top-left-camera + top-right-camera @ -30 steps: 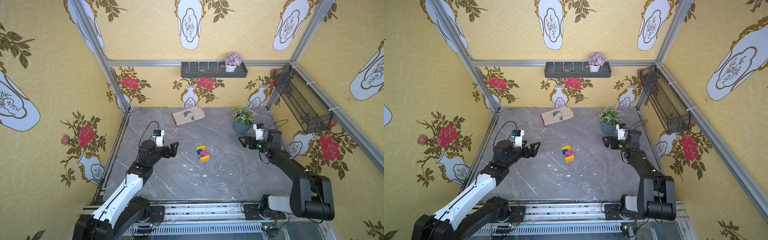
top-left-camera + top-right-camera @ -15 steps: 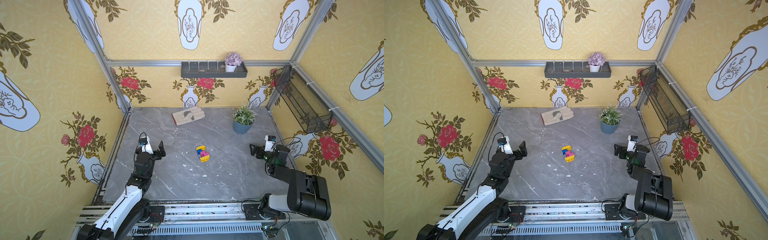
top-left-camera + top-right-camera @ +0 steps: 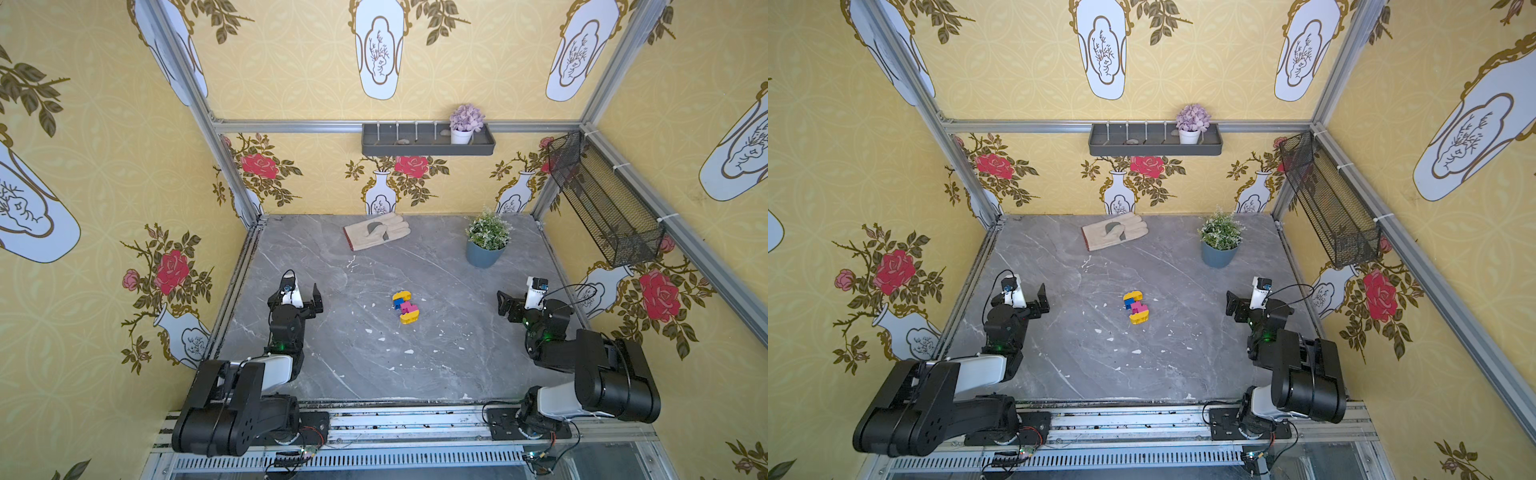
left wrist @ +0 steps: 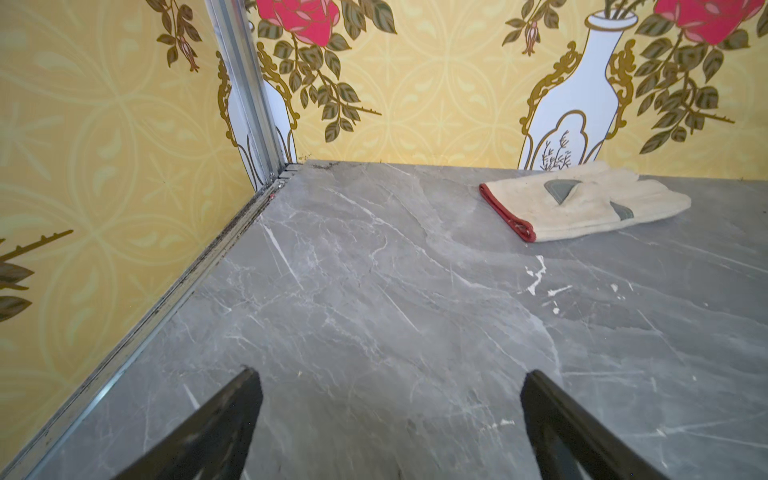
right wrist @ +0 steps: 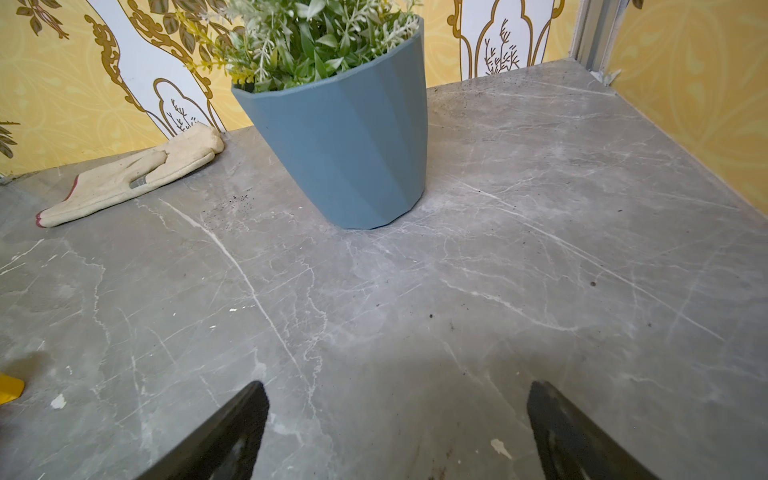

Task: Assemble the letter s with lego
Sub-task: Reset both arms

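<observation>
- Left gripper [image 4: 390, 372] has its jaws spread wide with nothing between them. Its wrist view shows only bare grey marble between the two black fingers [image 4: 224, 419].
- The right gripper [image 5: 398, 384] is just as wide and just as empty. The potted plant [image 5: 349, 145] stands near and straight ahead of it.
- In a top view the right gripper [image 3: 525, 305] sits in front of the potted plant [image 3: 484, 249], a little to the plant's right. The left gripper [image 3: 302, 296] is well apart from the plant, far to its left and also nearer the front rail.
- The letter s [image 3: 405, 307] lies flat on the table [image 3: 374, 374], to the left of the plant and nearer the front. It is about midway between the two grippers and neither touches it.
- Its lego is joined in one cluster. One yellow brick [image 3: 401, 296] forms the end closer to the plant and another yellow brick [image 3: 408, 318] forms the end farther from it. A blue brick [image 3: 397, 302] and pink bricks [image 3: 407, 308] sit between them.
- A cream glove [image 3: 376, 236] with a red cuff lies flat to the plant's left, at about the plant's depth and close to the back wall.
- A dark shelf [image 3: 428, 145] hangs on the back wall above the plant and holds a small white pot of purple flowers [image 3: 465, 124].
- A black wire basket [image 3: 602, 199] hangs on the side wall, to the plant's right and higher up.
</observation>
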Robot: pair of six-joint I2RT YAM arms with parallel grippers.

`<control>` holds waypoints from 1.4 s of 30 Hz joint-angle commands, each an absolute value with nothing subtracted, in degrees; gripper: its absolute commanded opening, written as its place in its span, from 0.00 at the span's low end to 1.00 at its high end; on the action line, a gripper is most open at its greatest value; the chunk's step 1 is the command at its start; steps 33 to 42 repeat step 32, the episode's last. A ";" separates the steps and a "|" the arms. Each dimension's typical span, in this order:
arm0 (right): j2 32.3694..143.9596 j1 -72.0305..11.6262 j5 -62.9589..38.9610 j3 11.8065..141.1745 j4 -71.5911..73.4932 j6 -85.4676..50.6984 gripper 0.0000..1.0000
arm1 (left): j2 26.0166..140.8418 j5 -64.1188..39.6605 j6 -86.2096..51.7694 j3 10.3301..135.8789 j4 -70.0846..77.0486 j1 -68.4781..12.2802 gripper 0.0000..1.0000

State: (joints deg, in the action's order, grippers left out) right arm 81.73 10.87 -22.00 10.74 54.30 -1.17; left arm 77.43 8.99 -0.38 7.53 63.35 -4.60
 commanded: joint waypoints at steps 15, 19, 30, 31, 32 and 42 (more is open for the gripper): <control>81.55 10.68 -21.27 10.86 57.03 -0.62 0.98 | 81.38 3.03 -0.68 7.68 71.89 -2.37 0.99; 81.55 10.72 -21.21 10.89 56.94 -0.59 0.98 | 81.31 3.23 -0.60 7.65 71.86 -2.46 0.99; 81.53 10.72 -21.31 10.85 57.01 -0.65 0.98 | 81.51 3.17 -0.45 8.09 71.25 -2.55 0.99; 81.56 10.72 -21.28 10.81 56.93 -0.63 0.98 | 81.34 3.22 -0.44 7.91 71.44 -2.57 0.99; 81.56 10.70 -21.27 10.92 56.98 -0.69 0.98 | 81.37 3.17 -0.49 7.91 71.54 -2.59 0.99; 81.56 10.70 -21.27 10.92 56.98 -0.69 0.98 | 81.37 3.17 -0.49 7.91 71.54 -2.59 0.99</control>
